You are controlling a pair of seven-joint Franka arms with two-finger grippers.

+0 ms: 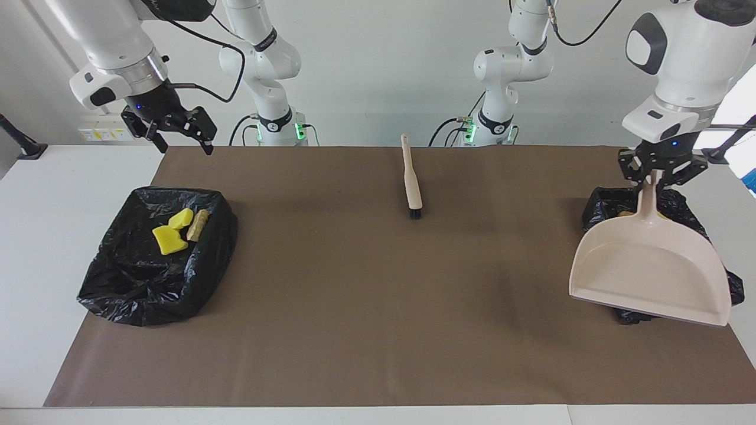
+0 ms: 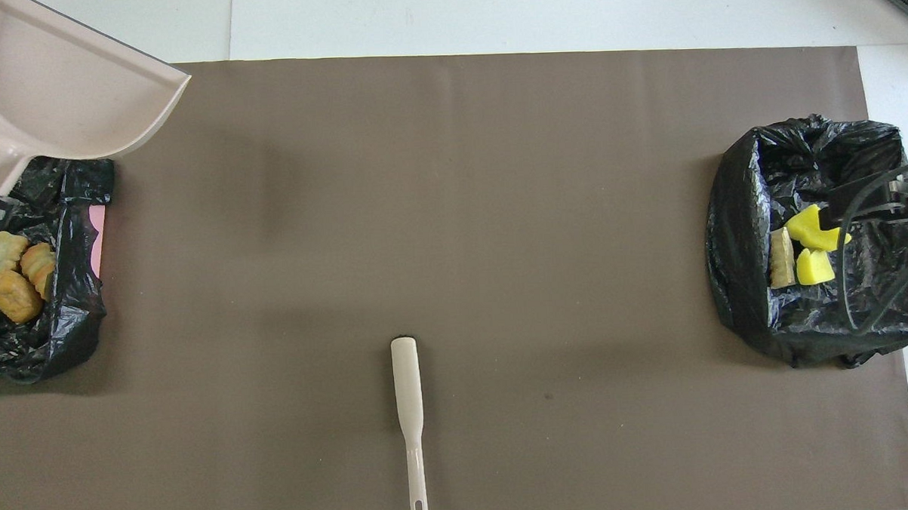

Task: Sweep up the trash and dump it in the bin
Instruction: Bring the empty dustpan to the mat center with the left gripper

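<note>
In the facing view my left gripper (image 1: 657,172) has its jaws clamped on the dustpan (image 1: 649,265) handle, the emptied pan tilted over one bin (image 1: 679,203). My right gripper (image 1: 177,131) waits, jaws apart, above the other bin (image 1: 147,283), which holds three scraps (image 1: 177,231).

Overhead, the remaining trash (image 2: 17,278) lies in the left arm's bin (image 2: 63,314); the brown tabletop (image 2: 498,208) looks swept. Only the brush (image 2: 409,415) lies there, so I judge dumping done.

Both arms raised; left end effector (image 1: 662,171) clamped, right end effector (image 1: 177,133) spread.
</note>
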